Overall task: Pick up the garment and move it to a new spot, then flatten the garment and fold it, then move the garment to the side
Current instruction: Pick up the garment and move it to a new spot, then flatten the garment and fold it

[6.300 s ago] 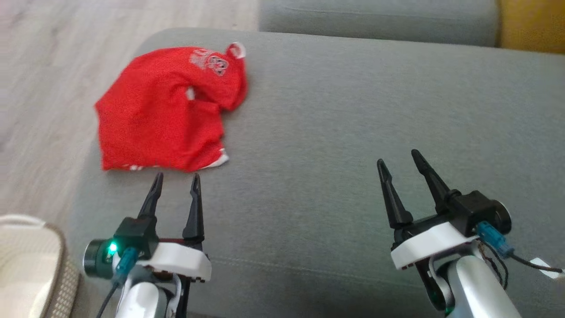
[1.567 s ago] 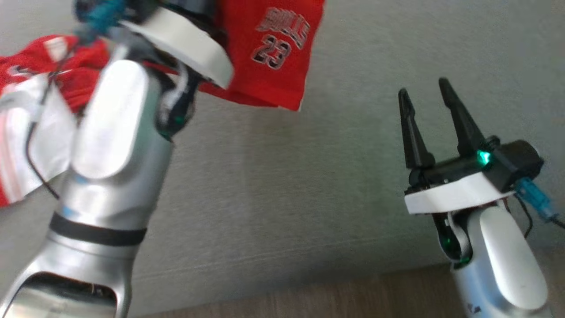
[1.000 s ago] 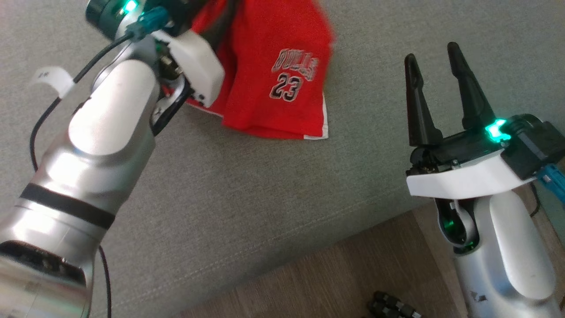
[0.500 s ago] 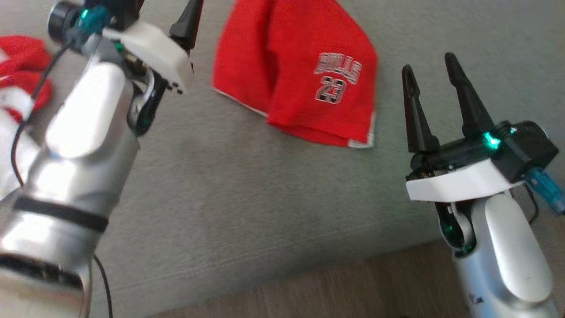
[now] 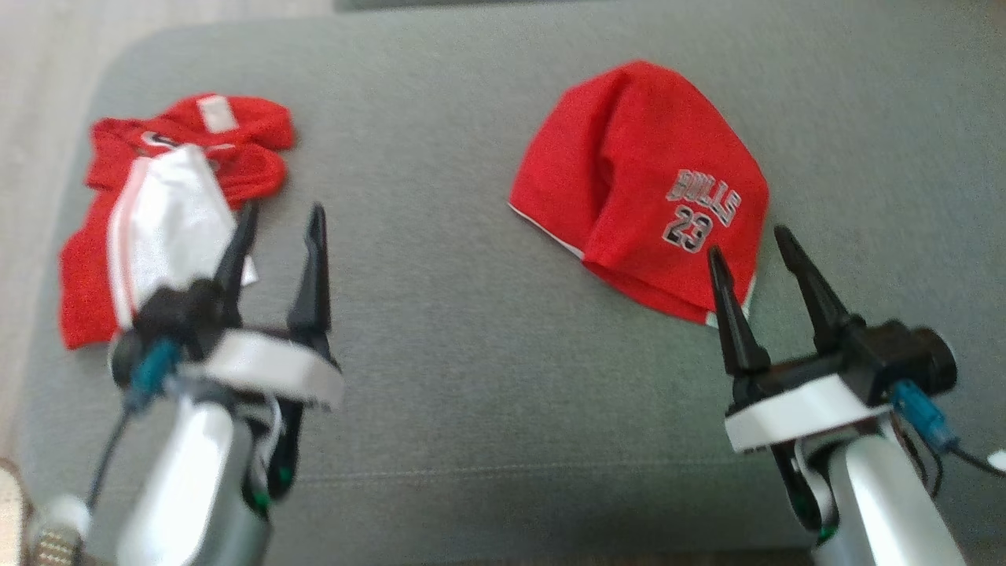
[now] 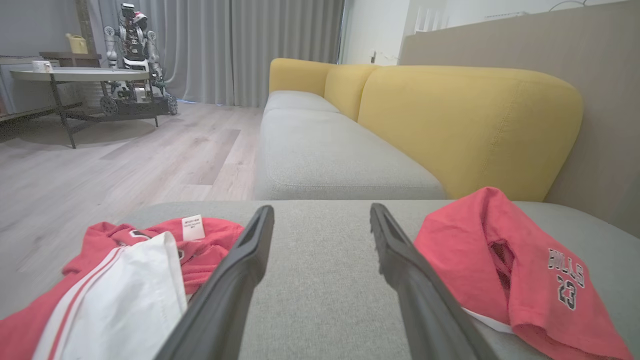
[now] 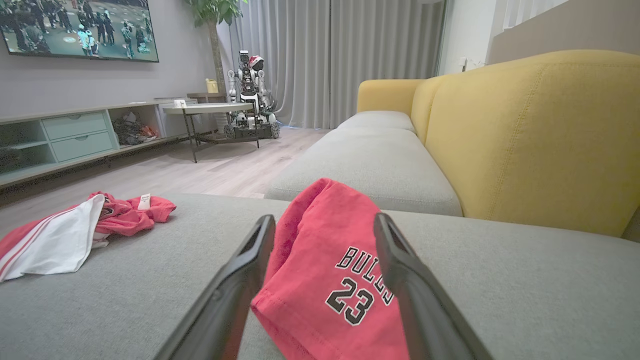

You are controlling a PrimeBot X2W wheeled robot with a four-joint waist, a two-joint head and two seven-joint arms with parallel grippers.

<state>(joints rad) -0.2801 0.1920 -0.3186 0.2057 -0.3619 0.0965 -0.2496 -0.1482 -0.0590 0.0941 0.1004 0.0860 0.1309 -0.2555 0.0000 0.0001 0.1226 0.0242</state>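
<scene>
The garment [image 5: 629, 181] is a red pair of shorts printed "BULLS 23". It lies loosely bunched on the grey cushion [image 5: 471, 354], right of centre in the head view. My right gripper [image 5: 747, 240] stands open just in front of its near hem, with nothing between its fingers. In the right wrist view the garment [image 7: 325, 260] sits straight ahead between the open fingers of that gripper [image 7: 324, 219]. My left gripper [image 5: 283, 211] is open and empty, well left of the garment. The left wrist view has the garment [image 6: 500, 270] off to the right of the open left gripper [image 6: 321, 210].
A second garment, red with a white panel [image 5: 165, 212], lies crumpled at the cushion's left end, just beyond my left fingers. Wooden floor [image 5: 31, 79] runs past the left edge. A yellow sofa back [image 6: 465, 125] rises behind. A round table [image 6: 80, 75] and another robot stand far off.
My left gripper is still open, and the garment still lies on the cushion. The left arm has drawn back to the lower left. The head camera has shifted.
</scene>
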